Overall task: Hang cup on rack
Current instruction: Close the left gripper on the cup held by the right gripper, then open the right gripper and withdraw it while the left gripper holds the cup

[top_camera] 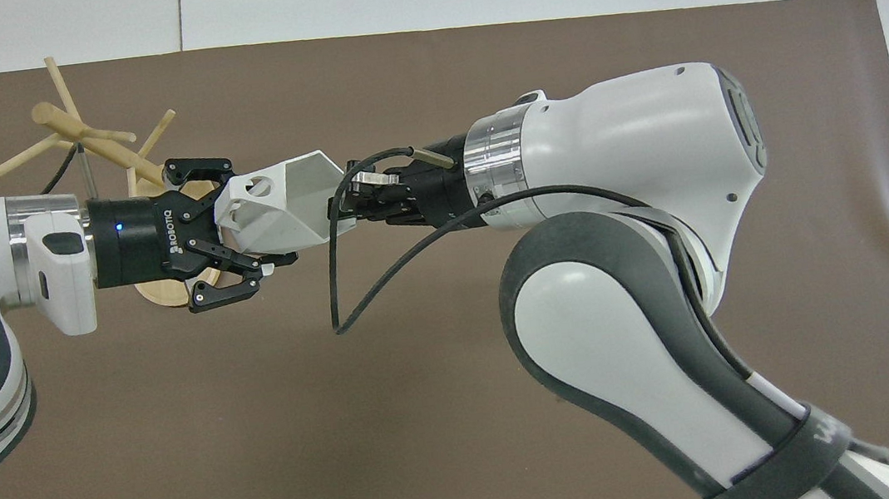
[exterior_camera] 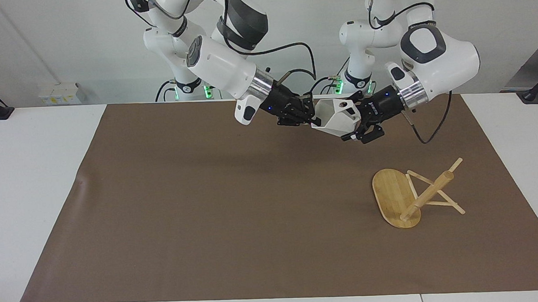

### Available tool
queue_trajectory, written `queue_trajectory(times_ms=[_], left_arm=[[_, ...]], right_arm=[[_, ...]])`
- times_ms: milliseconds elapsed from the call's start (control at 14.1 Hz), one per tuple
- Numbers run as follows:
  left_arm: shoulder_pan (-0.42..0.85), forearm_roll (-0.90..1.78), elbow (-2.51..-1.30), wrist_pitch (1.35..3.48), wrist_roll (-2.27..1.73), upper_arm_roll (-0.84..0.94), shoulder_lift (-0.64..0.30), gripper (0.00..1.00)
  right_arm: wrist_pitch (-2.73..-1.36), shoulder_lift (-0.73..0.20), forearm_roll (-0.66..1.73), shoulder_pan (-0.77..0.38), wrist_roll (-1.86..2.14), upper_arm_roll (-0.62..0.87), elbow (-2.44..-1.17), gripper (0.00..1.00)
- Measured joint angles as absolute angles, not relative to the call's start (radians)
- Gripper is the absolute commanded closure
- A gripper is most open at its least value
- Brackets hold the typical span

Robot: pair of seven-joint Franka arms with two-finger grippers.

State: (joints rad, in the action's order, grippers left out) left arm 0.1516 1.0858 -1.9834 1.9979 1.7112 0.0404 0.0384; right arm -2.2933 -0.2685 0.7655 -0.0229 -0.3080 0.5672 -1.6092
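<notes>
i held the white faceted mug point(exterior_camera: 335, 118) in the air between both my grippers, above the brown mat point(exterior_camera: 208, 208). my right gripper point(exterior_camera: 311, 117) pinched its rim end, and my left gripper point(exterior_camera: 356, 125) had its fingers closed around the handle end. the bamboo mug tree point(exterior_camera: 411, 194) stood upright on the mat toward my left arm's end of the table, its pegs up off the mat.

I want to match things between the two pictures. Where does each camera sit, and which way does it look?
Facing view: high across the table, looking at the robots; both arms show in part, the bases at the top.
Overhead view: high above the robots' end, looking steeply down; the left arm enters from the left, the right arm from the bottom right.
Shared: the cup held between the left gripper and the right gripper, and the rack on the brown mat.
</notes>
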Motion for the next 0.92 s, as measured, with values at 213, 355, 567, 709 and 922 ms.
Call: queue_trajectory(times_ms=[213, 355, 567, 709, 922], left_arm=[[0.151, 1.086, -1.984, 1.999, 1.703, 0.037, 0.038, 1.00], [0.151, 1.086, -1.984, 1.999, 1.701, 0.037, 0.038, 1.00], [0.151, 1.086, -1.985, 2.001, 1.698, 0.035, 0.038, 1.00], [0.147, 1.086, -1.985, 2.012, 1.697, 0.030, 0.039, 1.00], [0.137, 1.086, -2.001, 2.052, 1.696, 0.025, 0.039, 1.00]], right_arm=[[-2.294, -0.266, 0.759, -0.023, -0.308, 0.567, -1.602, 0.00], [-2.294, -0.263, 0.759, -0.021, -0.308, 0.567, -1.600, 0.00], [-2.294, -0.262, 0.758, -0.020, -0.308, 0.567, -1.599, 0.00], [-2.295, -0.261, 0.758, -0.020, -0.308, 0.564, -1.598, 0.00], [-2.299, -0.246, 0.729, -0.018, -0.295, 0.546, -1.594, 0.00]])
